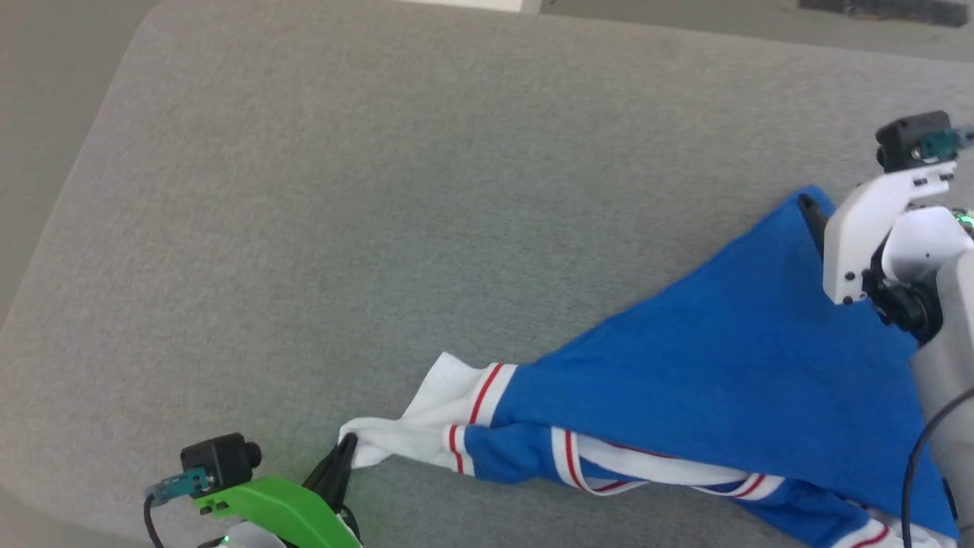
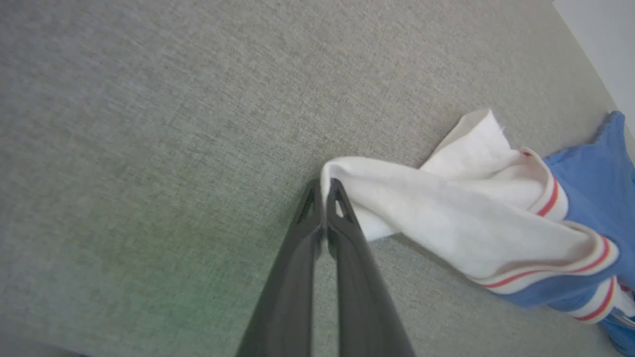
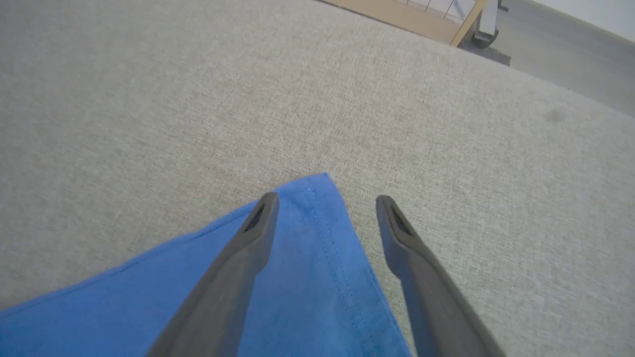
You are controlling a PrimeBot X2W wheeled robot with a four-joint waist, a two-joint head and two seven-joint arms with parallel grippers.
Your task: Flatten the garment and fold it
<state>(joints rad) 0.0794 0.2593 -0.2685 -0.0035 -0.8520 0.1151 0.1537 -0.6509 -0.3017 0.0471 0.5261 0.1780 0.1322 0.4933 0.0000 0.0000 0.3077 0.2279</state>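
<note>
The garment [image 1: 715,373], a bright blue T-shirt with white sleeves and red-striped white trim, lies bunched in a rough triangle at the lower right of the grey surface. Its lettering and number are hidden. My left gripper [image 1: 346,447] is shut on the tip of a white sleeve [image 2: 446,218], pinching the cloth edge between its fingertips [image 2: 326,187]. My right gripper [image 3: 327,200] stands open over the far blue hem corner [image 3: 307,248], one finger lying over the cloth and the other over bare surface. In the head view the right gripper [image 1: 808,207] sits at that corner.
The grey fabric-covered table [image 1: 380,190] stretches wide to the left and back, with a rounded far-left corner and floor beyond. A wooden piece of furniture [image 3: 412,11] stands past the far edge. A black cable [image 1: 917,464] hangs by my right arm.
</note>
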